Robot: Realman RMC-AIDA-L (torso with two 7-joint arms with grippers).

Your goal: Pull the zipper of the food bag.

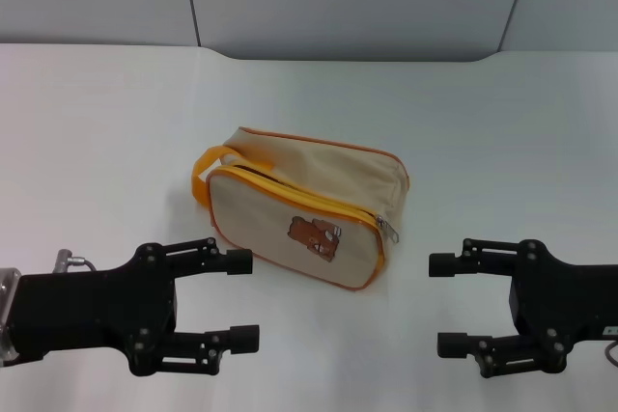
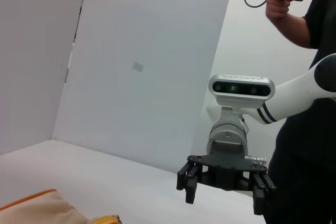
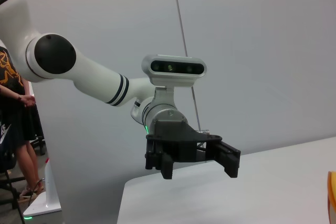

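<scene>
**Head view: food bag lies between two spread grippers, untouched**

The food bag (image 1: 307,209) lies on its side on the white tabletop (image 1: 502,142), near the middle. The left gripper (image 1: 241,299) hovers just off its near-left corner and the right gripper (image 1: 445,304) stands a little apart from its right end. Both sets of fingers are released and spread wide, holding nothing; neither touches the bag.

The bag's long axis runs diagonally, from far-left to near-right. Its bear patch (image 1: 315,233) faces the robot, and the orange loop handle (image 1: 210,173) sits at the left end. The zipper (image 1: 388,229), a small silver tab, hangs at the bag's right end on the orange tape, on the side nearer the right gripper's upper finger (image 1: 454,261).

In the left wrist view, a corner of the bag (image 2: 37,209) shows at the edge, with the right gripper (image 2: 226,192) opposite and a person (image 2: 307,103) standing behind it.
</scene>
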